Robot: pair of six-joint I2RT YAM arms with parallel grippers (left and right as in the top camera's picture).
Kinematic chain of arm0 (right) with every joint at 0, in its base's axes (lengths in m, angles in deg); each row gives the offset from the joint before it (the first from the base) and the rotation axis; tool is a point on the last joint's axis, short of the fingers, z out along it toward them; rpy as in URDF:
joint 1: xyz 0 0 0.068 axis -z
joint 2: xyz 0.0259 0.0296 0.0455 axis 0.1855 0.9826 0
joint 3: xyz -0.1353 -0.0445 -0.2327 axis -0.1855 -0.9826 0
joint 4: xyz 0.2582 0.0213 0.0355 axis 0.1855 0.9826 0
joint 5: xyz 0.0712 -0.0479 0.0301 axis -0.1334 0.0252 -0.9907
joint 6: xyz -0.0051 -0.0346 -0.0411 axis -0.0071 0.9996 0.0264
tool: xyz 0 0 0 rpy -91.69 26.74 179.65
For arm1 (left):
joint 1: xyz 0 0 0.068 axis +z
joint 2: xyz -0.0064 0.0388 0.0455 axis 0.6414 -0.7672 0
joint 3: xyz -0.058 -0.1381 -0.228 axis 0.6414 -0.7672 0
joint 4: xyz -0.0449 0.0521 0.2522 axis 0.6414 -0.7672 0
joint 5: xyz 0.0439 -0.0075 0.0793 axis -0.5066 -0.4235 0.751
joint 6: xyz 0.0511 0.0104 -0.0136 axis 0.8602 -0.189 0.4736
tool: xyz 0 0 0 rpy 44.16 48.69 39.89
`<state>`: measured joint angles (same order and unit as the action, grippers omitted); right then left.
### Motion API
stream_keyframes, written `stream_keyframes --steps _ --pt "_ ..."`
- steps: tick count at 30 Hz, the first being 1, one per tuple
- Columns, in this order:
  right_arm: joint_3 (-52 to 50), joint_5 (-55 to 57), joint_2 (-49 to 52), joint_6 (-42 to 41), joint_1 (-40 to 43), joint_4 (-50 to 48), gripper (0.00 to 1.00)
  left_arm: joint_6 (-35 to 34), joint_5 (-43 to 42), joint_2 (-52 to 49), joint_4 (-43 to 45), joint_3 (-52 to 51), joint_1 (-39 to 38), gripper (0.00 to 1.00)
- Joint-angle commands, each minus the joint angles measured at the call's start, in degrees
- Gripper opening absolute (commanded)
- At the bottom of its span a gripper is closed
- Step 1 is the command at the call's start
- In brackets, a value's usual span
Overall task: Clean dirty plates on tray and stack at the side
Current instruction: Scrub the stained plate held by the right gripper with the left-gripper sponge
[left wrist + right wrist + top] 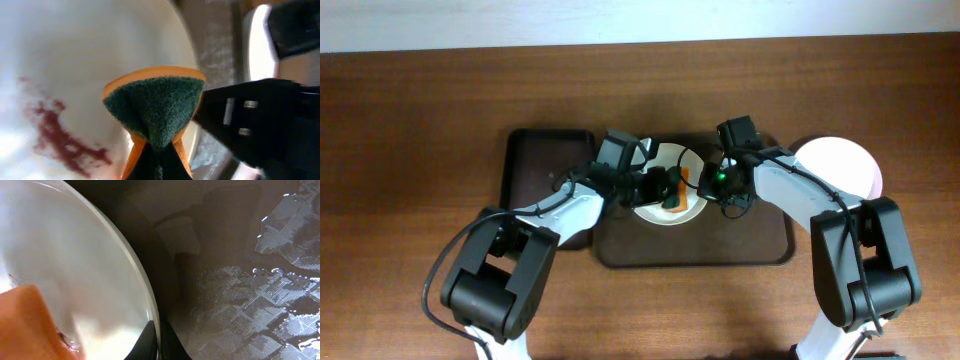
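We are seeing the left gripper clenching an orange-green sponge held against the streaked plate, with red sauce at the sponge's 8 o'clock. The right gripper is pinching that plate's rim at 3 o'clock. The plate is sitting at 11 o'clock on the brown tray. A plain plate is lying on the worktop at the tray's 2 o'clock.

- Bench: reddish-brown wood grain.
- Tray: dark brown, with a fine ribbed checker sheen.
- Smaller tray: blackish brown.
- Soiled plate: white, with dark red streaks (smeared, blotchy).
- Plain plate: white, unmarked.
- Sponge: orange body, dark green scouring face.
- Arms: white shells, black joints.
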<state>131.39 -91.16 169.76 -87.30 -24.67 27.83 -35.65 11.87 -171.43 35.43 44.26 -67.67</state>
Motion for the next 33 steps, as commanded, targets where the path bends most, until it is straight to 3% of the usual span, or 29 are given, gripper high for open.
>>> stream_keyframes --steps 1,3,8,13,16,22,30,33 --pt "-0.70 0.57 2.10 -0.02 -0.31 1.18 0.04 8.70 12.57 -1.01 -3.96 0.20 -0.15 0.00" --pt "-0.70 0.57 2.10 -0.02 -0.33 1.29 0.04 11.21 17.16 -0.96 -4.63 0.33 0.76 0.00" --pt "-0.70 0.57 2.10 0.02 -0.33 1.33 0.04 14.10 17.14 -0.24 -4.92 3.52 4.33 0.00" --pt "-0.70 0.57 2.10 0.20 -0.31 1.31 0.04 17.29 17.64 0.00 -12.68 8.24 3.85 0.00" --pt "-0.70 0.57 2.10 0.20 -0.33 1.33 0.04 20.13 13.42 1.49 -18.47 10.62 2.69 0.00" --pt "-0.70 0.57 2.10 0.17 -0.33 1.31 0.04 15.96 11.08 2.10 -19.04 10.27 1.64 0.00" --pt "-0.72 0.57 2.10 0.17 -0.31 1.40 0.04 16.13 11.23 -3.74 -18.32 10.27 -3.04 0.00" --pt "-0.70 0.57 2.10 0.20 -0.31 1.77 0.04 17.51 20.35 -4.35 -17.97 10.29 -2.95 0.00"
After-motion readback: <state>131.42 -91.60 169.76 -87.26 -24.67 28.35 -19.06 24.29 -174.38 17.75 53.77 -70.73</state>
